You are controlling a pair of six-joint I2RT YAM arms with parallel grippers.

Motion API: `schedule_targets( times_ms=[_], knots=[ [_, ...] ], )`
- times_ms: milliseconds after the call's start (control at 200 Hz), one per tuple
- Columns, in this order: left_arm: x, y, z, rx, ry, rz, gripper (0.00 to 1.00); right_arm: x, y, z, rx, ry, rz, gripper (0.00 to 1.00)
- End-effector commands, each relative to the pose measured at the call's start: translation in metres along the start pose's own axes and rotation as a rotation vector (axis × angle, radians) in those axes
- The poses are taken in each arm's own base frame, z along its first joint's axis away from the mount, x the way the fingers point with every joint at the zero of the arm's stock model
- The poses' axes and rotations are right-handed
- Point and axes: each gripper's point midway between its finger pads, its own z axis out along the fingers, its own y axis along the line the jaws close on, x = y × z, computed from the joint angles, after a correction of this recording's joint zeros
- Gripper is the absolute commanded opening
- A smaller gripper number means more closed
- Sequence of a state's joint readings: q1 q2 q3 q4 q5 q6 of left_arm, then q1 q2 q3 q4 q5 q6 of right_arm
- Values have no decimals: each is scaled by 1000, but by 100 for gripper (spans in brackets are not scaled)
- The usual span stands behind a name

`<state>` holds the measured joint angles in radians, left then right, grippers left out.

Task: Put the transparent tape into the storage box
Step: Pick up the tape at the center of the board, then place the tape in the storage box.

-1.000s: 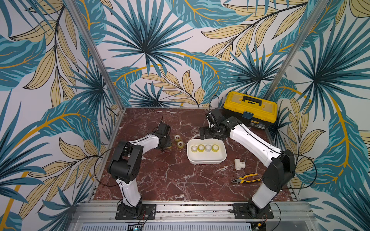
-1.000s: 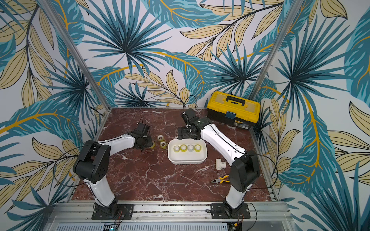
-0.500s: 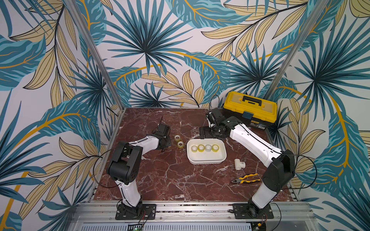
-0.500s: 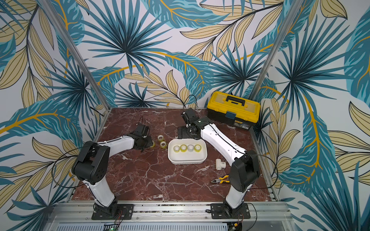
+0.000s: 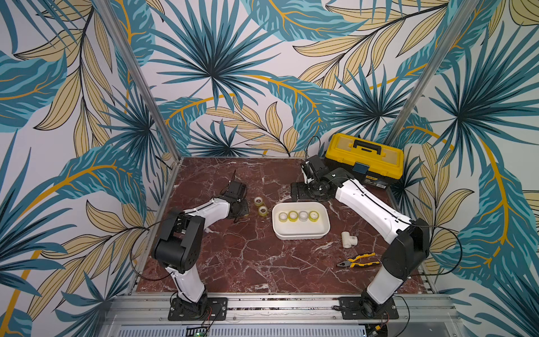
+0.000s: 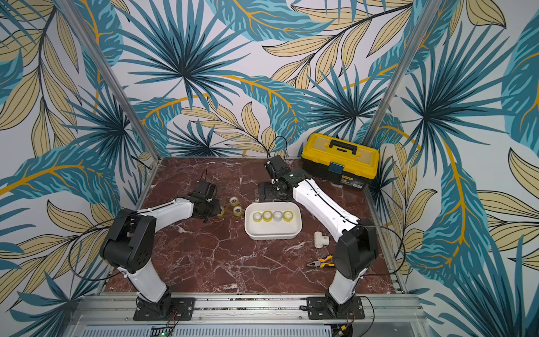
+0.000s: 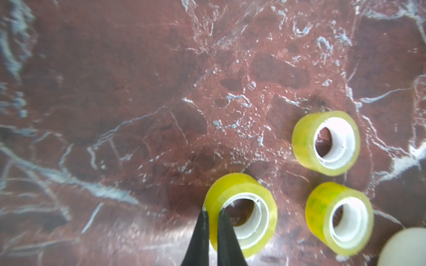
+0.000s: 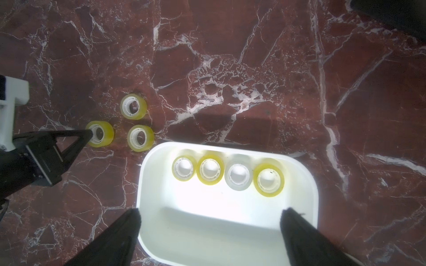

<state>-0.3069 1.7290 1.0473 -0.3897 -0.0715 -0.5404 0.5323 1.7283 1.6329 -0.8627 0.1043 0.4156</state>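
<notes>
- Top views both show the red marble table [image 5: 233, 262], with the yellow toolbox [image 5: 364, 159] at its far right corner.
- Mid-table sits the storage box [image 5: 300, 233], white and lidless.
- Just behind the box's far rim hangs the right gripper [image 8: 212, 210], jaws spread wide and holding nothing.
- Left of the box, the left gripper [image 7: 213, 209] is pinched tight on the wall of the held roll [image 7: 230, 186], with one finger inside the core.
- Right of the box lie the pliers [image 5: 357, 260] and the white pipe fitting [image 5: 349, 239].
- Inside the box, four rolls [image 8: 268, 192] of transparent tape stand in a row; two loose rolls [image 7: 302, 138] lie between the left gripper and the box.
</notes>
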Motion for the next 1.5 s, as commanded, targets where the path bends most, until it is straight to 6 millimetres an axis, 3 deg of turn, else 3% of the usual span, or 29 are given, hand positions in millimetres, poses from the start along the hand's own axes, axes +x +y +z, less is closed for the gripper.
schedule_targets(
  times_ms=[0, 150, 386, 521, 707, 882, 1087, 1318, 1498],
  knots=[
    [-19, -8, -35, 13, -56, 62, 0, -3, -13, 0, 29, 8, 34, 100],
    [-32, -45, -74, 92, -108, 165, 0, -6, -29, -2, 44, 14, 71, 100],
    [-12, -152, -118, 283, -121, 385, 0, -22, -57, -19, 60, -29, 136, 100],
    [12, -207, -121, 371, -102, 494, 0, -35, -58, -31, 42, -56, 140, 100],
    [48, -255, -89, 443, -44, 591, 0, -40, -59, -32, 42, -63, 151, 100],
    [75, -288, -62, 493, 7, 642, 0, -43, -62, -31, 46, -65, 170, 100],
    [93, -310, -41, 525, 38, 651, 0, -43, -69, -30, 59, -65, 184, 100],
    [109, -330, -35, 564, 60, 662, 0, -45, -76, -33, 62, -73, 194, 100],
    [118, -327, -36, 557, 87, 670, 0, -44, -78, -33, 59, -68, 195, 100]
  ],
)
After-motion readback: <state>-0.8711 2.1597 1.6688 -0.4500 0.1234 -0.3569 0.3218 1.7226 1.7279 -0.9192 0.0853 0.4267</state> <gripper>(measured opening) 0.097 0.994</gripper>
